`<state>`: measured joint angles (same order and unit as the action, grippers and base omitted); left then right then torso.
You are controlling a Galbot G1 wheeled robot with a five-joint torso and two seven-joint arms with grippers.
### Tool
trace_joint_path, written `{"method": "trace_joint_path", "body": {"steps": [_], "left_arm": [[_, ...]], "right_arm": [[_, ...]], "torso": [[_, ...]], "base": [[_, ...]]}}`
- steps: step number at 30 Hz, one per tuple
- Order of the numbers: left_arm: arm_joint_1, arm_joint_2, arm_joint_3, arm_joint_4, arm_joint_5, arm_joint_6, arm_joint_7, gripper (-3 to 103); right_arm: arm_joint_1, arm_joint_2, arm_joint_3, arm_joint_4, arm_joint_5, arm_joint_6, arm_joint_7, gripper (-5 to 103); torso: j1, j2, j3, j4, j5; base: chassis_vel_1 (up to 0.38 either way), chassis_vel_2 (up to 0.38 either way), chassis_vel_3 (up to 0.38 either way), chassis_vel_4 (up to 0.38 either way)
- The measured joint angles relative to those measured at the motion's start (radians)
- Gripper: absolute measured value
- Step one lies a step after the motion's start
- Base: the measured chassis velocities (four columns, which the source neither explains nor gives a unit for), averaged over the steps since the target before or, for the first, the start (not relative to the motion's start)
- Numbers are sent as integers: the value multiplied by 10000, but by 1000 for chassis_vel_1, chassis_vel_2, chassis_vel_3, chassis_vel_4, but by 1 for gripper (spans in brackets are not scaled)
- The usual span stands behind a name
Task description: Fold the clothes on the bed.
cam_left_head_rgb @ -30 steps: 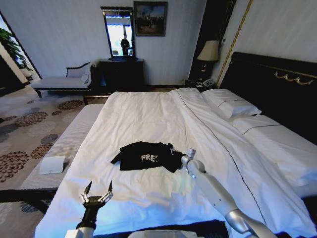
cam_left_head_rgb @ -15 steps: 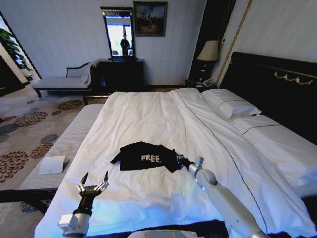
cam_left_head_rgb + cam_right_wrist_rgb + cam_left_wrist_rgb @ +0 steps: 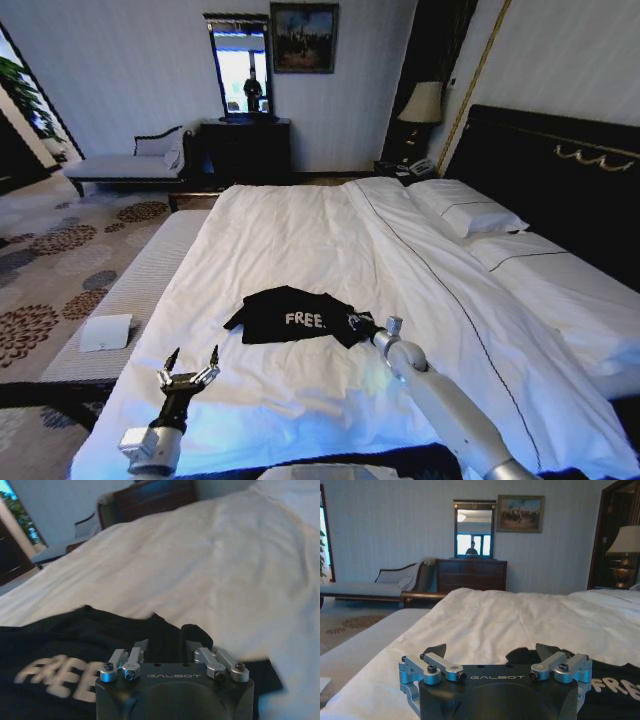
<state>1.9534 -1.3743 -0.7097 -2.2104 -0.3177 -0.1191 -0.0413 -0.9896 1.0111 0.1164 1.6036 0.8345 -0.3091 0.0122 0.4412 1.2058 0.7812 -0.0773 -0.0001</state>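
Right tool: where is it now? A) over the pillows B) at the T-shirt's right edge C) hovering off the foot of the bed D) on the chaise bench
B: in the head view the right tool sits at the right-hand edge of the black T-shirt on the bed, and the right wrist view shows its fingers spread over the dark fabric.
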Motion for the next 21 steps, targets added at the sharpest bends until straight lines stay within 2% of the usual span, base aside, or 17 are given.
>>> {"method": "trace_joint_path", "body": {"steps": [3, 4, 5, 7, 8, 10, 11, 12, 13, 14, 16, 18, 21], "left_arm": [[-17, -59, 38, 109, -2, -32, 23, 100], [-21, -73, 64, 131, 3, -38, 27, 100], [-28, -98, 107, 161, 17, -42, 27, 100], [-52, -164, 276, 224, 111, -55, 34, 100], [-52, -164, 276, 224, 111, -55, 34, 100], [-53, -207, 348, 270, 174, -77, 40, 100], [-53, -207, 348, 270, 174, -77, 40, 100], [-47, -213, 348, 292, 184, -86, 42, 100], [-36, -215, 345, 305, 189, -98, 53, 100], [-18, -215, 328, 312, 190, -108, 58, 100], [8, -212, 275, 312, 188, -116, 66, 100], [13, -213, 262, 312, 188, -121, 66, 100], [71, -275, 143, 313, 179, -173, 94, 100]], "right_arm": [[56, -251, -5, 543, 85, -461, 408, 51], [138, -300, -5, 578, 148, -617, 552, 51], [284, -350, -1, 561, 261, -813, 741, 57], [1075, -399, -99, -24, 740, -1380, 1320, 68], [1075, -399, -99, -24, 740, -1380, 1320, 68], [2147, -384, -472, -894, 1160, -1872, 1538, 79], [2147, -384, -472, -894, 1160, -1872, 1538, 79], [2626, -357, -718, -1285, 1218, -1994, 1498, 84], [3097, -315, -995, -1688, 1234, -2052, 1351, 84], [3572, -236, -1353, -2184, 1234, -2066, 1080, 94], [4276, -67, -2066, -3128, 1238, -2081, 443, 98], [4393, -37, -2192, -3297, 1224, -2081, 323, 99], [5013, 337, -3013, -4562, 1026, -2087, -482, 100]], "torso": [[-1, 1, -1, 0, 0], [-1, 0, 0, 0, 0], [-1, 1, -1, 0, 0], [-1, 1, 0, 0, 1], [-1, 1, 0, 0, 1], [1, 0, 1, 1, 1], [1, 0, 1, 1, 1], [1, 0, 2, 1, 4], [3, -1, 2, 3, 2], [3, 0, 1, 6, -3], [3, -1, 2, 4, 4], [3, -1, 2, 4, 3], [3, -1, 2, 2, 2]], "base": [[0, 0, 0, 0], [0, 0, 0, 0], [0, 0, 0, 0], [0, 0, 0, 0], [0, 0, 0, 0], [0, 0, 0, 0], [0, 0, 0, 0], [0, 0, 0, 0], [0, 0, 0, 0], [0, 0, 0, 0], [0, 0, 0, 0], [0, 0, 0, 0], [0, 0, 0, 0]]}}
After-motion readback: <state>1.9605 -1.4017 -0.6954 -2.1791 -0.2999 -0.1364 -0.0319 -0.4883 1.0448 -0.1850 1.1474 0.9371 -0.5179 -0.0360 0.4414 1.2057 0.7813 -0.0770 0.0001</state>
